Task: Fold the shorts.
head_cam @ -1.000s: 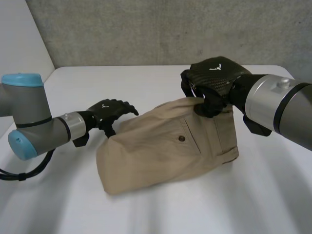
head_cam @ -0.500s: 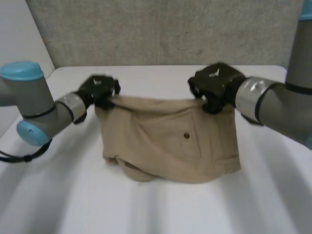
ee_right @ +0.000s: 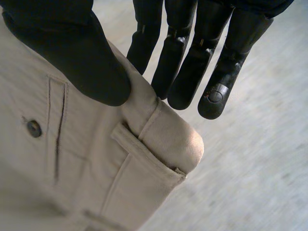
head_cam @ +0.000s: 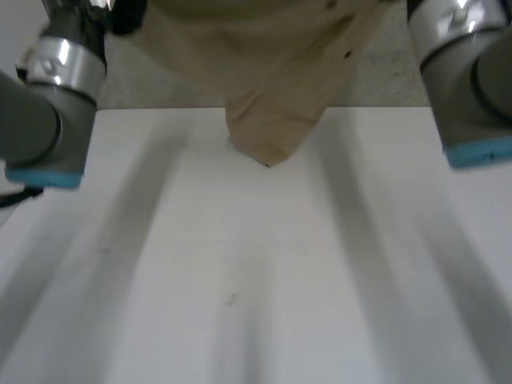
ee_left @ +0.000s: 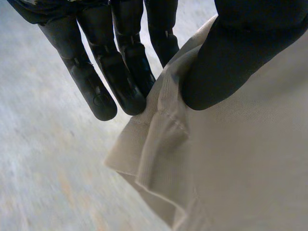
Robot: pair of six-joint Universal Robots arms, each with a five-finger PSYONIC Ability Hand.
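Observation:
The beige shorts (head_cam: 276, 104) hang in the air between both raised arms, their lowest tip just above the white table (head_cam: 256, 280). In the left wrist view my left hand (ee_left: 240, 53) pinches a folded corner of the shorts (ee_left: 240, 159) between its thumb and its straight fingers (ee_left: 103, 72). In the right wrist view my right hand (ee_right: 72, 53) pinches the waistband corner of the shorts (ee_right: 86, 159), thumb on the front and fingers (ee_right: 192, 62) behind. A buttoned back pocket (ee_right: 33, 127) lies beside that thumb.
My left arm (head_cam: 48, 104) and right arm (head_cam: 468, 80) stand high at either side of the table. A grey concrete wall (head_cam: 152, 84) runs behind the table's far edge.
My left hand closed on the shorts' left corner. Both arms then lifted the shorts from the table high into the air, where they now hang.

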